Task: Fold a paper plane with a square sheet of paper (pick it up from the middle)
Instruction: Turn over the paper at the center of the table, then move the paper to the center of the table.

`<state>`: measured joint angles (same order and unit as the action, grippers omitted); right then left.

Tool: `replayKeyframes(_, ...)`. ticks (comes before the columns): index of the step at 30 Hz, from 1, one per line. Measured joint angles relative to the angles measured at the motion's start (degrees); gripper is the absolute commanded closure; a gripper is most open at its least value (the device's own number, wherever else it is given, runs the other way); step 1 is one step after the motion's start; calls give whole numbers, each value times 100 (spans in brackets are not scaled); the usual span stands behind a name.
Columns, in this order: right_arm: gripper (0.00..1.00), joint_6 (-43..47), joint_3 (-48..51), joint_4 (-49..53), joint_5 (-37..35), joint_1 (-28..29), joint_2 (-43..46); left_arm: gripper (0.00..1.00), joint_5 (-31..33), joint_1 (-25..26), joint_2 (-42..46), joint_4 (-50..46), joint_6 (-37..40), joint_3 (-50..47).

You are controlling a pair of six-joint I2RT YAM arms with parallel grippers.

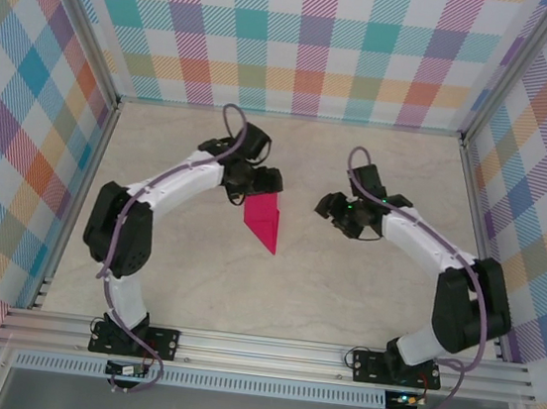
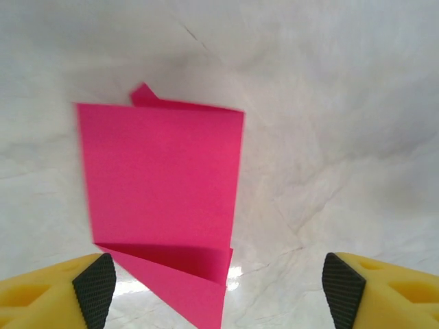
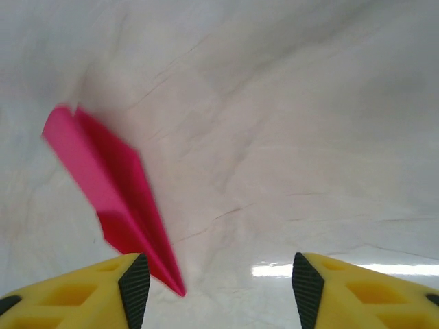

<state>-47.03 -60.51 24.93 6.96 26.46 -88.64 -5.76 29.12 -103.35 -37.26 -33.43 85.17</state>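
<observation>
**Folded plane lies mid-desk, both claws spread**

The paper plane [image 1: 263, 221] lies near the middle of the desk [image 1: 361, 305], with its pointed tip toward the near edge and its blunt end toward the far edge. The left claw [image 2: 218, 291] hovers over the blunt end, jaws spread wide and pinching nothing. The right claw [image 3: 221, 284] sits apart from the plane, toward the desk's right edge, likewise spread and empty.

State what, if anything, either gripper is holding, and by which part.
Nothing is held. The paper plane lies on the table; the left gripper and the right gripper both have their jaws wide open.
</observation>
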Motion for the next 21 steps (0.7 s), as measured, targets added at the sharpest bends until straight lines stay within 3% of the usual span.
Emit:
replayKeyframes(4, 58, 125, -647, -302, 332, 811, -723, 10, -92, -557, 608, 363, -313, -835)
replayKeyframes(9, 60, 234, -1287, -525, 721, 1464, -1440, 3, -210, -1043, 938, 597, -612, -1729)
replayKeyframes(21, 60, 595, -2033, -431, 820, 1434, -2651, 0, -885, -1268, 1075, 1392, -949, -2527)
